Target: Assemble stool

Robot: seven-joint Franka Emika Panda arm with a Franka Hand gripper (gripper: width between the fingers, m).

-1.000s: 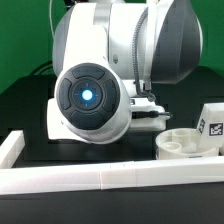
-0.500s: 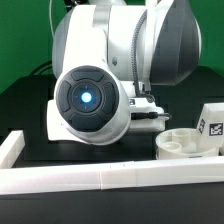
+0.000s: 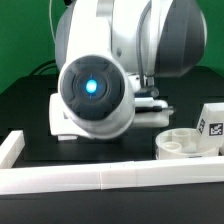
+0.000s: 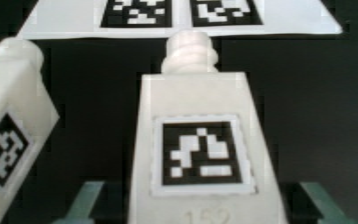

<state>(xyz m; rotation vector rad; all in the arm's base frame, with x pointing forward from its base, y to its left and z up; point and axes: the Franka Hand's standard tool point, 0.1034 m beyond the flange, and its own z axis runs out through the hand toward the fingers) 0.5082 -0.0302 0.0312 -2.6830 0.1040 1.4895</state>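
Note:
In the wrist view a white stool leg (image 4: 197,120) with a black-and-white tag lies on the black table, its peg end pointing at the marker board (image 4: 69,22). My gripper (image 4: 204,198) is closed on the leg's near end. A second tagged leg (image 4: 12,115) lies beside it. In the exterior view the round white seat (image 3: 185,144) sits at the exterior view's right with a third tagged leg (image 3: 212,124) standing in it. The arm hides the gripper there.
The arm's bulky wrist and its blue-lit joint (image 3: 92,88) fill the middle of the exterior view. A long white border rail (image 3: 100,178) runs along the table's front, with a short side piece (image 3: 12,148) at the exterior view's left.
The arm's body has shifted a little up and toward the exterior view's right. The seat and the leg standing in it have not moved.

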